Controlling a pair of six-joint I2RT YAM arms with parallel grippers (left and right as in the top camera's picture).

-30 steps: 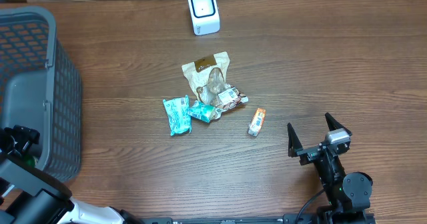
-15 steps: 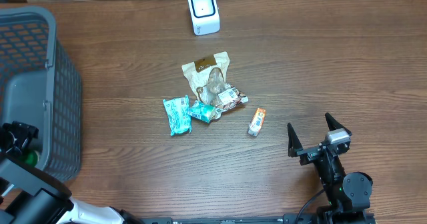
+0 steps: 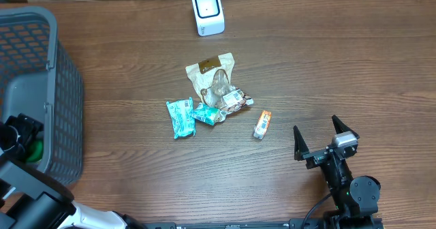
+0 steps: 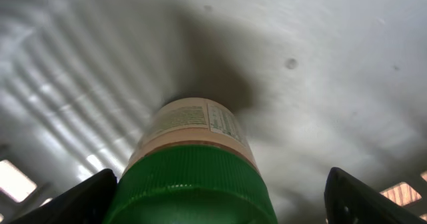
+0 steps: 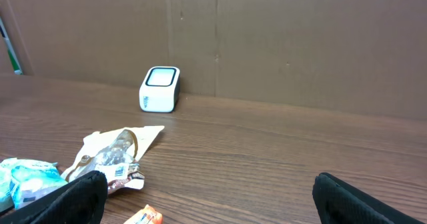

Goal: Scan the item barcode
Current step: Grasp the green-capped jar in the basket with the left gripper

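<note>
Inside the grey basket, my left gripper straddles a bottle with a green ribbed cap and a beige label. The left finger is at the cap's side. The right finger stands apart from it, so the gripper is open. From overhead, the left gripper shows at the basket's near end, with a bit of green cap beside it. The white scanner stands at the table's far edge. My right gripper hangs open and empty over the table's near right.
At mid-table lie a brown snack bag, two teal packets, and a small orange packet. The right wrist view shows the scanner before a cardboard wall, with the snack bag at lower left.
My left gripper's fingers have narrowed toward the bottle cap, and more of the green cap shows beside it in the overhead view. The right arm has not moved.
</note>
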